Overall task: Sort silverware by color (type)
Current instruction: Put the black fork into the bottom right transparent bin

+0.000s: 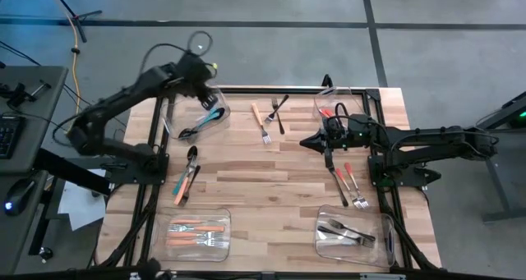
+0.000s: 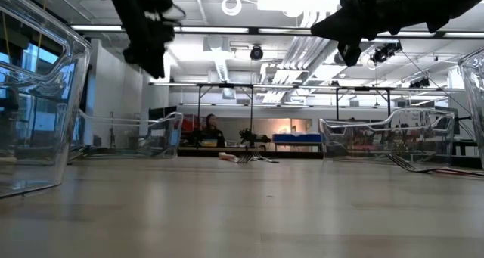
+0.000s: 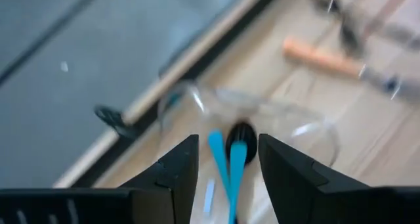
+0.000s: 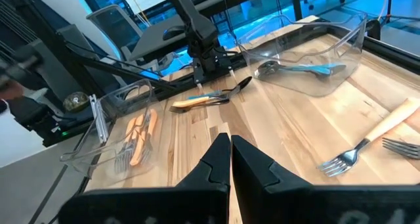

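Left claw (image 1: 209, 95) hung released over clear plastic bin (image 1: 177, 116) holding teal-handled spoons (image 1: 215, 114); should lift straight clear; right claw (image 1: 329, 142) clenched empty

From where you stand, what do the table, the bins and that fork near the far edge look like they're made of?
The table looks like pale wood: plank seams and grain show, with a soft sheen. The bins, such as the far-left bin, look like clear glossy plastic: the cutlery shows through. The fork seems to have a shiny metal head and a matte pale tan handle, probably wood.
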